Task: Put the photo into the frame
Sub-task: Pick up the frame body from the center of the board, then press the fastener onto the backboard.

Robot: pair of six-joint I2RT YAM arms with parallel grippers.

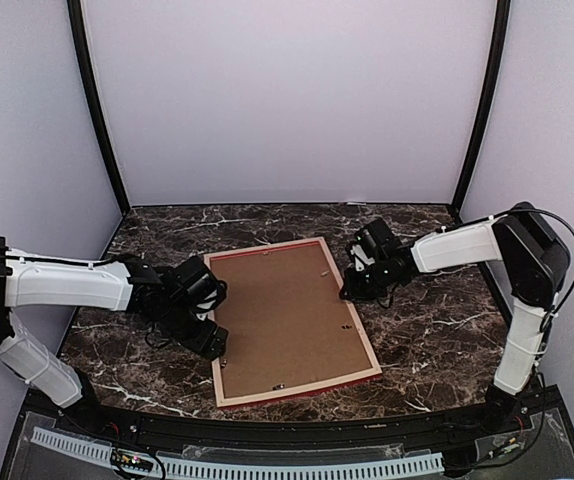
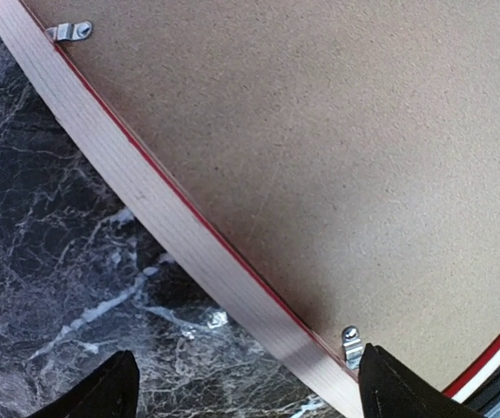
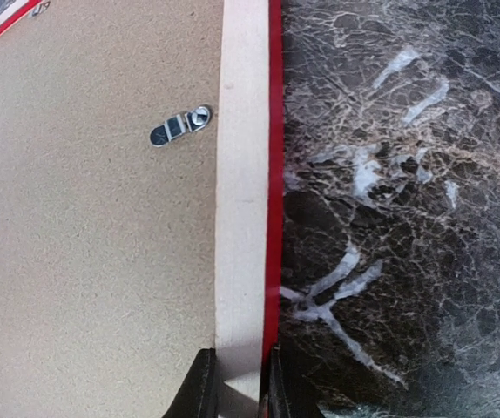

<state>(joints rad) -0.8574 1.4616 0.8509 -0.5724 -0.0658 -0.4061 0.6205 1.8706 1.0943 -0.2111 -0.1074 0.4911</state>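
Looking down from the top external camera, we see the frame (image 1: 297,387) lying back-up at the middle of the table (image 1: 427,330), its long sides running roughly 12 to 6 o'clock. Bare dark marble shows beyond every edge, widest toward 9 and 3 o'clock. The left gripper (image 1: 210,338) sits at the frame's 9 o'clock edge and the right gripper (image 1: 350,290) at its 2 o'clock edge. The backing board (image 1: 287,315), flat matte brown, fills the frame. In the left wrist view, the pale wood rail (image 2: 172,235) with its thin red lip crosses from 11 to 5 o'clock. The speckled board (image 2: 320,157) lies on its 2 o'clock side and veined marble (image 2: 50,261) on its 8 o'clock side. Two small metal clips (image 2: 352,344) sit at the board's margin, and the left fingers (image 2: 102,392) stand wide, holding nothing. In the right wrist view, the rail (image 3: 241,174) runs straight from 12 to 6 o'clock, another clip (image 3: 180,126) lies at 10 o'clock, and the right fingers (image 3: 199,387) are narrow, pinching the rail from both sides.
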